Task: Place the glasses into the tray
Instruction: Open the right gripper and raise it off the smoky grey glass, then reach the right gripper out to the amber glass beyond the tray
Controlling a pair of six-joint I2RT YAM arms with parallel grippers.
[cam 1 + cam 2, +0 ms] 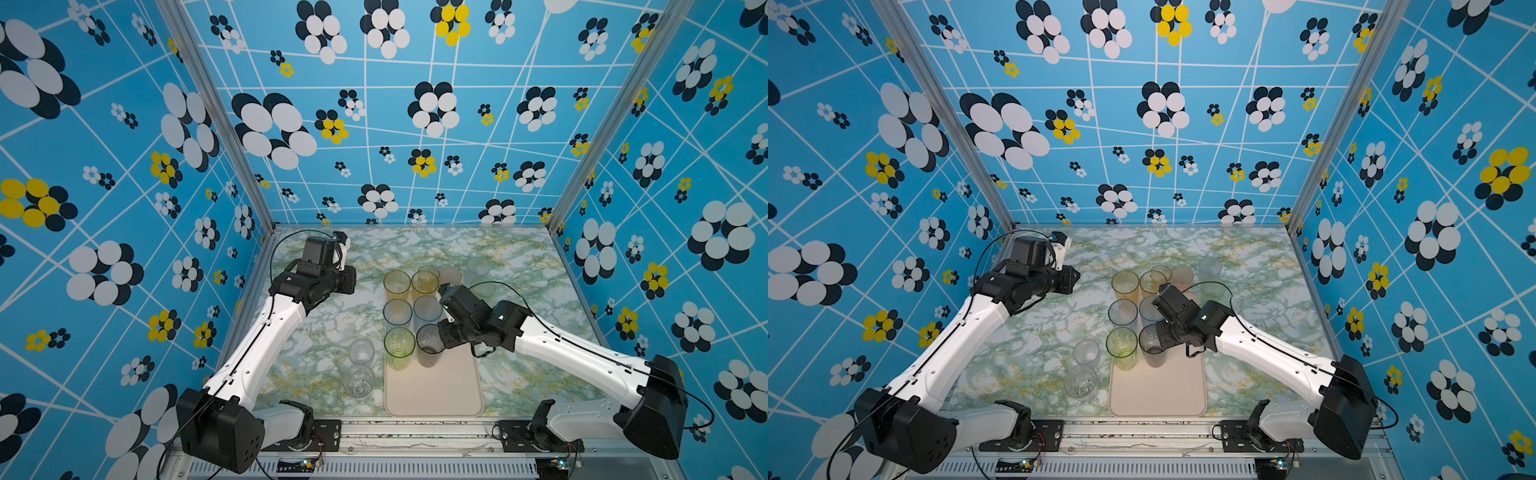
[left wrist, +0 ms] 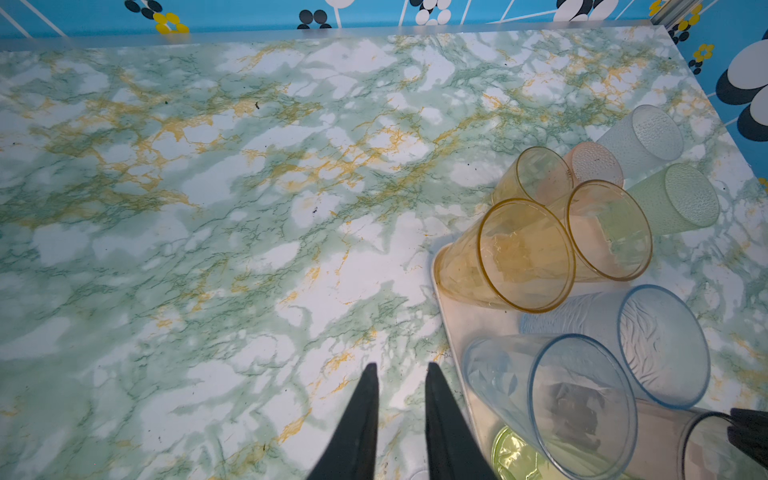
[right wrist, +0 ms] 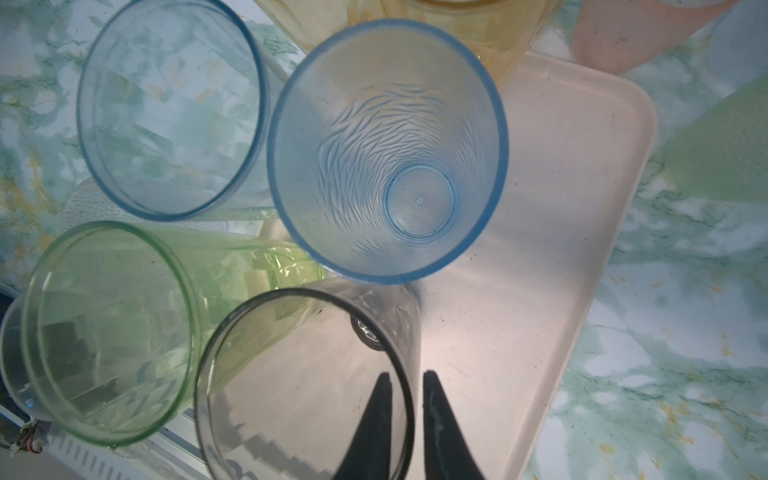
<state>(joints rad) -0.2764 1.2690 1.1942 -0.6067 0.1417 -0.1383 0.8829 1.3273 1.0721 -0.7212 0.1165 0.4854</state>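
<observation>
Smoky tumbler (image 3: pixel 307 395), rim between narrowly parted right jaws; left jaws narrow, empty; snagged rim could tip it onto green tumbler (image 3: pixel 104 332).

Both end effectors (image 2: pixel 401 368) (image 3: pixel 407 376) slightly ajar

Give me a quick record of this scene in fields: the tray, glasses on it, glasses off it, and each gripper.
tray: cream-pink, flat on the marble-patterned table, near half bare
on tray: six upright glasses in two columns, including the smoky grey glass and green glass
off tray: two clear glasses to its left; pink glass and others beyond its far end
left gripper: open, empty, over the table left of the tray
right gripper: open, jaws astride the smoky grey glass's wall
</observation>
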